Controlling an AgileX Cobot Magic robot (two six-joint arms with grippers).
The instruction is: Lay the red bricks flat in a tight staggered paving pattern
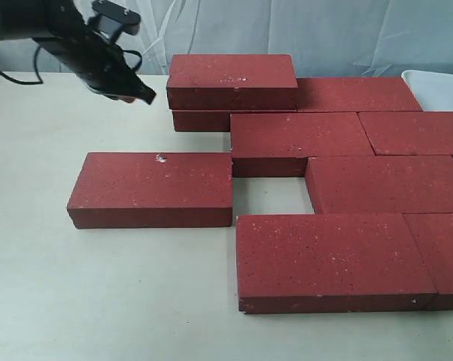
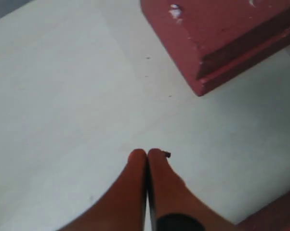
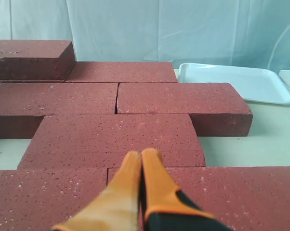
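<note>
**Left claw** (image 1: 147, 95): fingers (image 2: 135, 168) are pressing together with nothing between them. It is hanging clear above the table (image 1: 76, 301), at the far left of the exterior view.

**Loose brick** (image 1: 153, 188): is lying flat on the table at about 6 o'clock from the left claw in the exterior view. Its long axis is running 9 to 3 o'clock. A pocket of bare table is showing at its 3 o'clock end, between it and the third-row brick (image 1: 384, 184). Only its far-right corner appears to be meeting the second-row brick (image 1: 302, 139).

**Stacked brick** (image 1: 232, 79): is resting on top of the back row, near the left claw at its 3 o'clock, with the same 9-to-3 axis.

**Paved bricks**: the remainder, including the front brick (image 1: 328, 259), are lying flat and touching, with staggered joints.

**Right claw** (image 3: 142, 155): fingers are pressing together, empty, and hovering over the paved bricks. It is not showing in the exterior view.

**Judgement**: the left arm is the nearer to both unplaced bricks. The coming move is likely turning on the loose brick travelling toward 3 o'clock to close the pocket, or on the stacked brick coming down. Which of the two cannot be told.

**Markings**: no brand, label or writing is showing. The bricks are carrying only white speckles, and there is a small white chip (image 1: 160, 158) on the loose brick. The white tray (image 3: 241, 82) is blank.
</note>
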